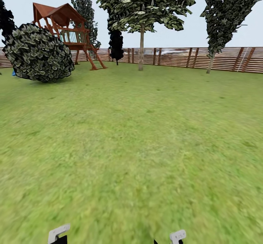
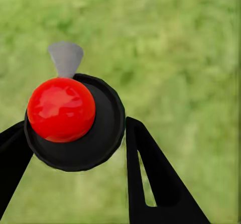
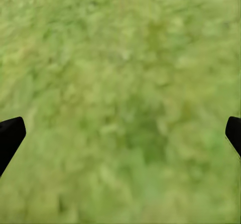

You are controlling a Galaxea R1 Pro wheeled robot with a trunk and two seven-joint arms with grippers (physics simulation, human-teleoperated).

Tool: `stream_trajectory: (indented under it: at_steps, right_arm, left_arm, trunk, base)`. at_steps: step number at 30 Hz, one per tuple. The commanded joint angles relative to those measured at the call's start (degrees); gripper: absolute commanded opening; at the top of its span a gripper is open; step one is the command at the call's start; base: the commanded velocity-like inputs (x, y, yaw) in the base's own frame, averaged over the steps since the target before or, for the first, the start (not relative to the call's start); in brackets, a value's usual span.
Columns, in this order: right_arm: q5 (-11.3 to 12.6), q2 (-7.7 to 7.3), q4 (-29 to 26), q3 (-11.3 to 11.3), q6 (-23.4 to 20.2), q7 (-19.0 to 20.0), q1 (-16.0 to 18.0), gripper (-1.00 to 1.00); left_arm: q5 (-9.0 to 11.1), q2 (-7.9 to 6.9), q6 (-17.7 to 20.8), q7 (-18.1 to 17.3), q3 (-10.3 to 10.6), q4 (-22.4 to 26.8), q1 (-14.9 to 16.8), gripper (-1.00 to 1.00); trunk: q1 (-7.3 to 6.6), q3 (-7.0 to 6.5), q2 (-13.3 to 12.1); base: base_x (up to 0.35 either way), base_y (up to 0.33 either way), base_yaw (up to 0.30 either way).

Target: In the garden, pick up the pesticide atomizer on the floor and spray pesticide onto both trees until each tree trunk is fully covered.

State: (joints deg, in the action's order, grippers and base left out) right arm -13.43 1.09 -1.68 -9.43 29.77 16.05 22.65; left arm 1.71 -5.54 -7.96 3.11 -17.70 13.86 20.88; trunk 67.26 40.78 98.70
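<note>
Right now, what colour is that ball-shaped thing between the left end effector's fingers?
Glossy bright red ball, sitting on a round black part; the left wrist view shows it best.

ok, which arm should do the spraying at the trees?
Left. The left end effector grips what looks like the pesticide atomizer, black with a grey nozzle. The right end effector is open over grass.

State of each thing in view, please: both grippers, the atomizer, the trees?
left gripper: shut on the pesticide atomizer.
pesticide atomizer: gripped between the fingers, seen from its top.
right gripper: open, empty, over grass.
trees: standing far across the lawn; any spray on the trunks is too distant to tell.
</note>
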Motion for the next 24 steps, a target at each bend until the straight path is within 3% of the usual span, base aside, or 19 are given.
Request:
stream_trajectory:
  at_steps: [1,24]
  right_arm:
    - [-0.4,0.02,0.0,-0.5,0.1,0.2,0.0,1.00]
    - [-0.4,0.03,0.0,-0.5,0.1,0.2,0.0,1.00]
  left_arm:
    - [0.2,0.00,-0.2,0.1,0.1,-0.1,0.0,-1.00]
    - [0.2,0.01,-0.2,0.2,0.0,-0.2,-0.1,-1.00]
  trunk:
    - [0.03,0.05,0.0]
    - [0.03,0.05,0.0]
  base:
    - [0.338,0.000,0.000]
    - [0.338,0.000,0.000]
